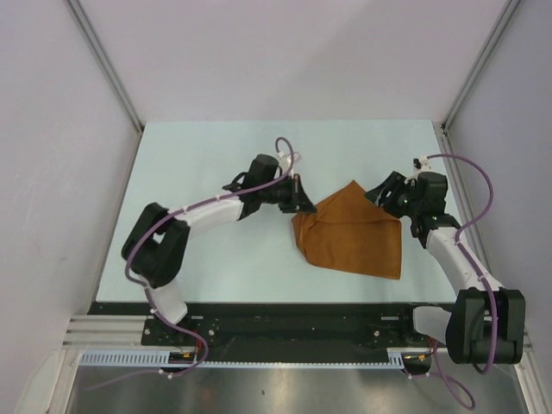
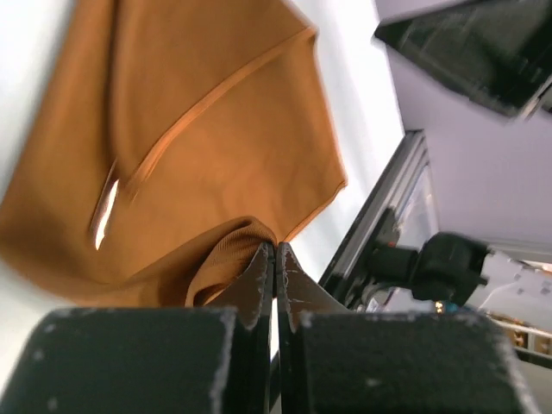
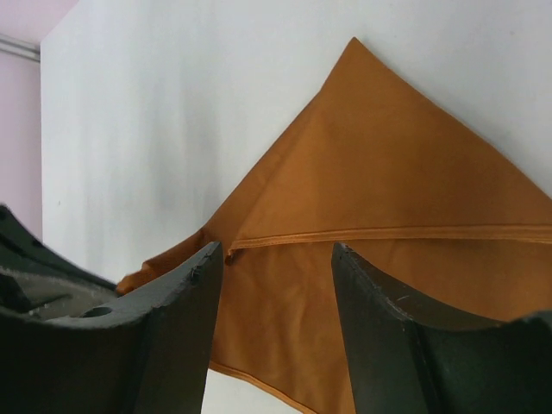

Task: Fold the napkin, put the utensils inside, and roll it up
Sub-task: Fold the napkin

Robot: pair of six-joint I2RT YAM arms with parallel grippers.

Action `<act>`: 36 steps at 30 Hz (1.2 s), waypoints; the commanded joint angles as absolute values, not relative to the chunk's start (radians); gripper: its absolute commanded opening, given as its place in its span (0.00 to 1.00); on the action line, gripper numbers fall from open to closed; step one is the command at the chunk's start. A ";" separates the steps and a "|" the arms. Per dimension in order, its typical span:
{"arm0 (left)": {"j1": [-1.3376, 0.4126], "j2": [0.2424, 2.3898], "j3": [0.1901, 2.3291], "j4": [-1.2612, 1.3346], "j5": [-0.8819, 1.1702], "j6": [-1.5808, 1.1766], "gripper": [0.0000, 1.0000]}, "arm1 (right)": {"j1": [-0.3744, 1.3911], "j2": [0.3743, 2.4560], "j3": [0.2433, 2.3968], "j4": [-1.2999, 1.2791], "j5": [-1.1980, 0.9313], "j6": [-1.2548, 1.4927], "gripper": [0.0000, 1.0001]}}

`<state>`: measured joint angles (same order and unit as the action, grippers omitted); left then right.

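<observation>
The rust-brown napkin (image 1: 352, 231) lies folded into a rough five-sided shape right of the table's middle. My left gripper (image 1: 304, 205) is at its left corner, jaws pressed together on a raised bunch of the cloth (image 2: 226, 250). In the left wrist view a small shiny copper glint (image 2: 104, 210) shows at a hem of the napkin (image 2: 198, 129). It may be the spoon's bowl; no handle shows. My right gripper (image 1: 380, 191) hovers open over the napkin's upper right part, its fingers (image 3: 194, 285) straddling a hemmed edge (image 3: 285, 302) without touching it.
The pale table (image 1: 216, 164) is bounded by metal rails (image 1: 108, 65) at both sides and a black strip (image 1: 293, 315) at the front. Grey walls close in left, right and behind.
</observation>
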<state>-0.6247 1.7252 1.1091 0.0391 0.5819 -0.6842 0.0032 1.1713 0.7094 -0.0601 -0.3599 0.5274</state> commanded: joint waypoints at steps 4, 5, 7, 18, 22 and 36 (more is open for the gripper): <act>-0.687 1.954 1.406 0.149 0.652 -0.807 0.00 | -0.072 1.120 0.692 -0.110 -0.406 0.472 0.59; -0.698 1.998 1.449 0.173 0.649 -0.818 0.00 | -0.080 1.117 0.687 -0.113 -0.411 0.468 0.59; -0.706 2.035 1.491 0.196 0.644 -0.845 0.00 | -0.103 1.112 0.683 -0.115 -0.423 0.465 0.59; -0.726 2.236 1.683 0.302 0.611 -0.907 0.00 | -0.144 1.114 0.667 -0.123 -0.460 0.453 0.59; -0.724 2.266 1.709 0.296 0.604 -0.905 0.00 | -0.149 1.112 0.660 -0.123 -0.465 0.453 0.59; -0.719 2.289 1.710 0.310 0.509 -0.902 0.00 | -0.152 1.106 0.649 -0.135 -0.474 0.451 0.59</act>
